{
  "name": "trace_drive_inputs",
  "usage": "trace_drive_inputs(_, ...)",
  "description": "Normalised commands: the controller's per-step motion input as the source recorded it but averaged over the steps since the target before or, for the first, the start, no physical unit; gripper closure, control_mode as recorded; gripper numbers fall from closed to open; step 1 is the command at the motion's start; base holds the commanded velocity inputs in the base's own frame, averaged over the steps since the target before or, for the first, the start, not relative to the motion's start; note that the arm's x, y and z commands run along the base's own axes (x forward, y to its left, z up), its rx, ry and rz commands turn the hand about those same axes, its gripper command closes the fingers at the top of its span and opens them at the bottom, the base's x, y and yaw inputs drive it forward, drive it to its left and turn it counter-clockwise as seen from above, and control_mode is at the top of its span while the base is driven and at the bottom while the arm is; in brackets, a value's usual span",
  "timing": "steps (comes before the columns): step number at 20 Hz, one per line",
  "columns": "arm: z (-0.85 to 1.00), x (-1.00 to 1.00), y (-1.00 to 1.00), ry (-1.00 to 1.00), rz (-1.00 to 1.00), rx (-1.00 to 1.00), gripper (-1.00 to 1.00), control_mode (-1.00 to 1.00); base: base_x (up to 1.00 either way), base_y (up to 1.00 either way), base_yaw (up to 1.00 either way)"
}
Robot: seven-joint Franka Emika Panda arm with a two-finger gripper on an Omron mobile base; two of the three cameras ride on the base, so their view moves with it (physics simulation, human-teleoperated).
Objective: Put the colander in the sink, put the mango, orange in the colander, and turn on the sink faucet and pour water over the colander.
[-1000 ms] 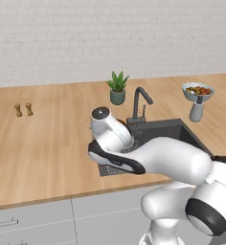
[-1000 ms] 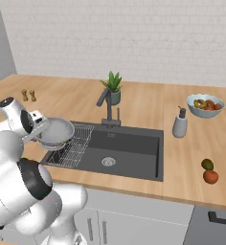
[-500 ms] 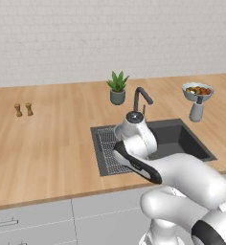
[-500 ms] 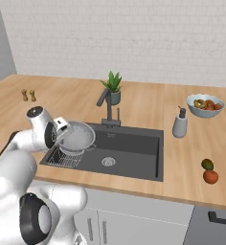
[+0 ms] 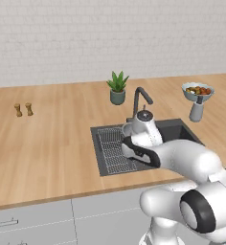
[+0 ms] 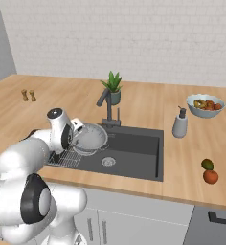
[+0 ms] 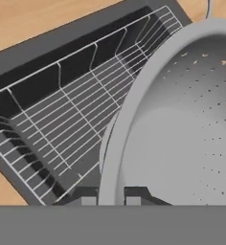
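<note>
colander carried over the sink

the gripper (image 7: 111, 200) pinches the colander (image 6: 90, 138) by its rim, holding it above the wire rack (image 5: 114, 148) at the sink's (image 6: 134, 149) left, ready for lowering.

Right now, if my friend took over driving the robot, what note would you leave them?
Hand: shut on the colander, pinching its rim.
Colander: held above the sink, over the wire rack side, not set down yet.
Mango and orange: on the counter right of the sink, one behind the other.
Sink faucet: no water stream visible.
Done: colander picked up and brought to the sink.
Left: lower and release it, add both fruits, turn on the faucet.
</note>
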Motion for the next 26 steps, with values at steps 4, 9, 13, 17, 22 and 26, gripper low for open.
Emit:
trace_drive_inputs(4,-0.1,0.1,-0.79,0.01,0.15,-0.02,1.0,-1.0,0.0,0.0,0.0)
trace_drive_inputs(9,-0.11,0.0,-0.85,0.0,0.28,0.0,1.0,-1.0,0.0,0.0,0.0)
trace_drive_inputs(13,-0.13,0.0,-0.7,0.0,0.39,0.0,1.0,-1.0,0.0,0.0,0.0)
trace_drive_inputs(17,-0.07,0.05,-0.67,0.0,0.41,0.0,1.0,-1.0,0.0,0.0,0.0)
trace_drive_inputs(22,-0.05,0.28,-0.52,0.0,0.42,0.0,1.0,-1.0,0.0,0.0,0.0)
trace_drive_inputs(26,-0.08,0.41,-0.19,0.0,0.39,0.0,1.0,-1.0,0.0,0.0,0.0)
